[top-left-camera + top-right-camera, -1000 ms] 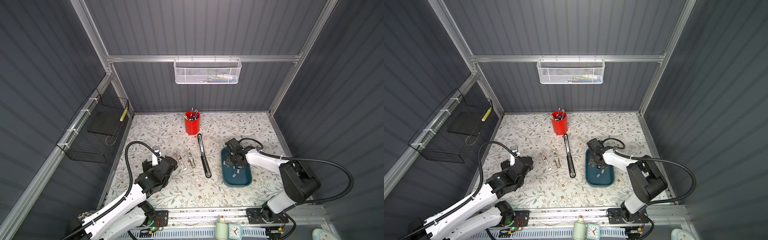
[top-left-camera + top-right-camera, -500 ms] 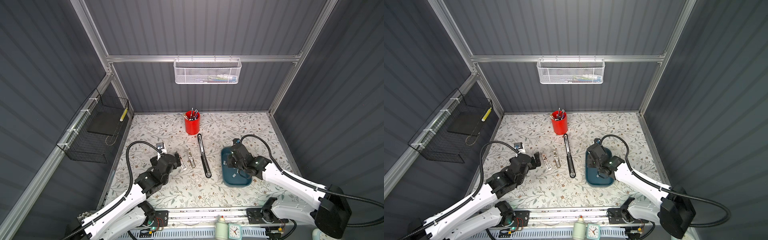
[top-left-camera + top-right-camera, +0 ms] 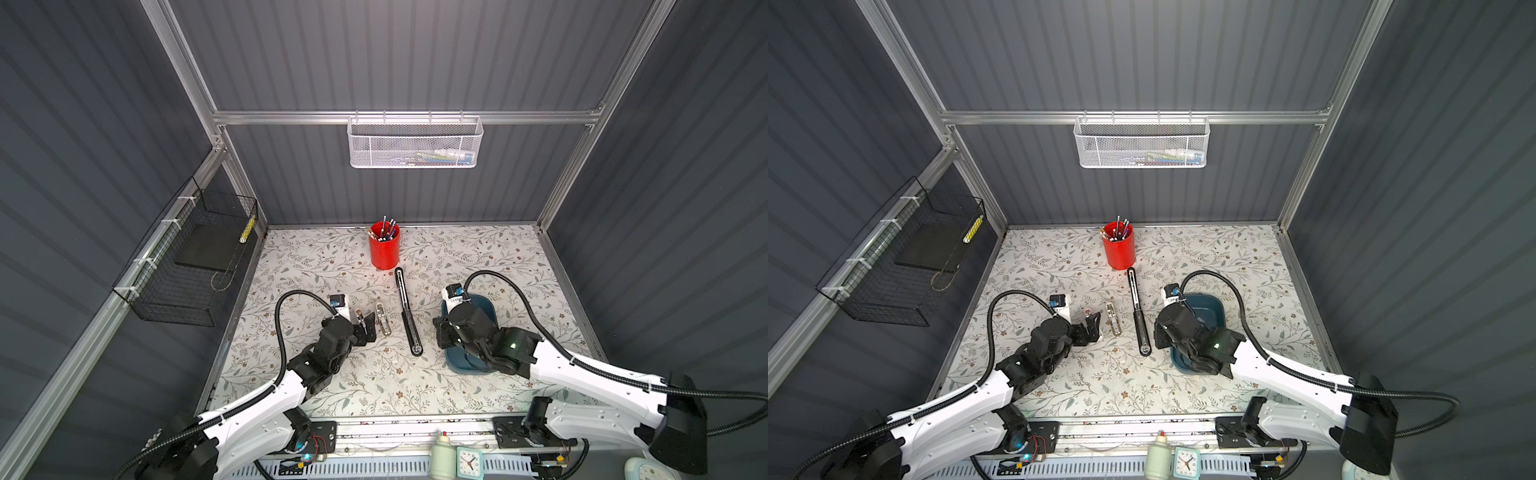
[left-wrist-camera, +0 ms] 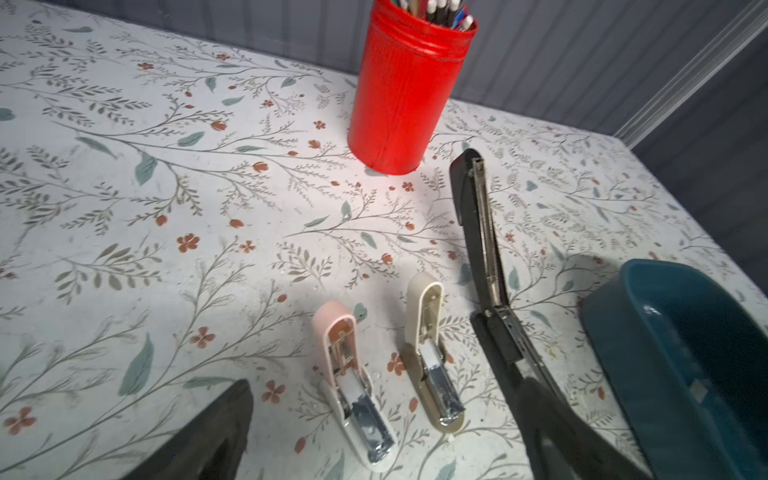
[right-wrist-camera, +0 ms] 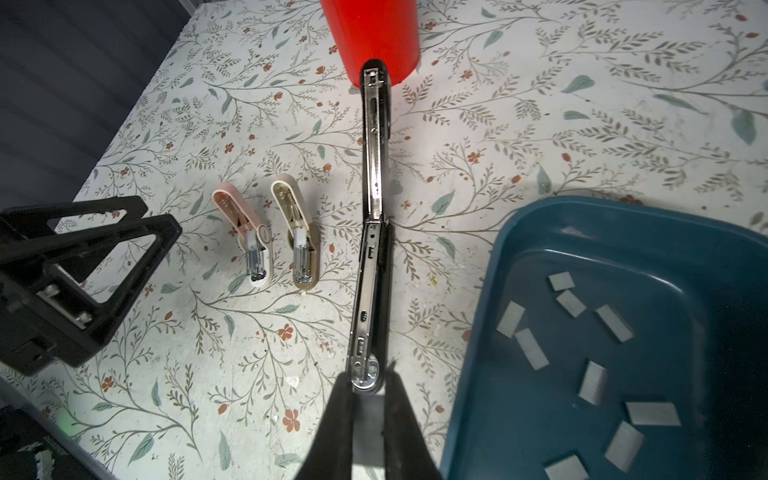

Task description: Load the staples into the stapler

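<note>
Right gripper clamps one staple strip; nine strips lie in the teal tray; left gripper gapes near three staplers.

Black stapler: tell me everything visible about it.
The black stapler is long, slim, swung fully open and flat on the floral table, metal channels up. Its far end nears the red cup; a beige stapler and teal tray flank it. The right gripper, pinching a staple strip, is held above the table to its right.
</note>
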`<state>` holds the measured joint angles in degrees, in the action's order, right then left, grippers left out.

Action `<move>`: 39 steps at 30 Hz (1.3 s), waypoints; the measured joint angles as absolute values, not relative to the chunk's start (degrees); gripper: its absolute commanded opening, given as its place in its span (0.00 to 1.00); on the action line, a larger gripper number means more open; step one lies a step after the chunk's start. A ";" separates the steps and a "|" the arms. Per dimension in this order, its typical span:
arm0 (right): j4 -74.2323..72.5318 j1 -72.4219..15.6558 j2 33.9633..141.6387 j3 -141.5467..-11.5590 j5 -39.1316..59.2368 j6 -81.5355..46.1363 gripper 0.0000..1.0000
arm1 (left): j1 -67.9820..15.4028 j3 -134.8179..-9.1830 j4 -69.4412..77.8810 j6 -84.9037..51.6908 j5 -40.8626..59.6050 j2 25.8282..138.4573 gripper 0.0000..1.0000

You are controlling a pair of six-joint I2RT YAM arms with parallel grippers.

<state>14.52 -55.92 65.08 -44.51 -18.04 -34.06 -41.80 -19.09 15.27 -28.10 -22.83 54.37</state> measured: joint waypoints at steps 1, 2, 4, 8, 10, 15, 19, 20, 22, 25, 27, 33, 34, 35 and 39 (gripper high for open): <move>13.21 -56.27 66.52 -44.47 -18.02 -34.02 0.11 | -41.15 -18.46 16.82 -28.53 -22.24 54.37 1.00; 12.23 -56.60 68.03 -44.45 -18.04 -33.98 0.11 | -39.86 -17.98 17.65 -29.17 -21.32 54.33 1.00; 10.70 -57.14 70.65 -44.47 -18.28 -33.78 0.10 | -36.58 -17.30 18.09 -30.59 -19.79 53.84 1.00; 8.34 -58.74 75.09 -44.49 -18.79 -33.30 0.10 | -33.23 -15.70 17.12 -32.25 -18.92 47.42 1.00; 7.49 -59.27 77.01 -44.82 -19.05 -33.26 0.10 | -33.23 -15.55 16.45 -32.88 -19.31 43.53 1.00; 5.98 -59.42 82.13 -46.37 -19.33 -32.77 0.11 | -33.23 -15.03 16.32 -33.69 -19.97 40.82 1.00; 5.04 -59.59 84.47 -46.48 -19.33 -32.27 0.12 | -33.23 -15.09 15.86 -33.65 -19.81 45.04 1.00; 4.69 -59.64 84.86 -46.48 -19.31 -32.21 0.12 | -33.23 -15.09 15.55 -33.67 -19.59 46.19 1.00; 4.25 -59.68 85.47 -46.48 -19.35 -32.05 0.12 | -33.23 -15.11 15.22 -33.65 -19.38 47.57 1.00; 4.10 -59.68 86.19 -46.48 -19.64 -32.05 0.13 | -33.23 -15.11 15.11 -33.63 -19.16 47.86 1.00; 4.03 -59.68 86.52 -46.48 -19.86 -32.03 0.12 | -33.23 -15.16 15.22 -33.63 -19.14 47.79 1.00; 3.84 -59.68 86.76 -46.48 -20.45 -31.92 0.13 | -33.23 -15.16 15.25 -33.61 -19.18 47.46 1.00; 3.79 -59.68 86.76 -46.48 -20.51 -31.90 0.13 | -33.23 -15.16 15.25 -33.61 -19.18 47.48 1.00; 3.66 -59.68 86.76 -46.48 -20.64 -31.88 0.13 | -33.23 -15.16 15.20 -33.61 -19.18 47.48 1.00; 3.07 -59.68 86.85 -46.48 -20.86 -31.83 0.13 | -33.23 -15.27 15.20 -33.61 -19.16 47.64 1.00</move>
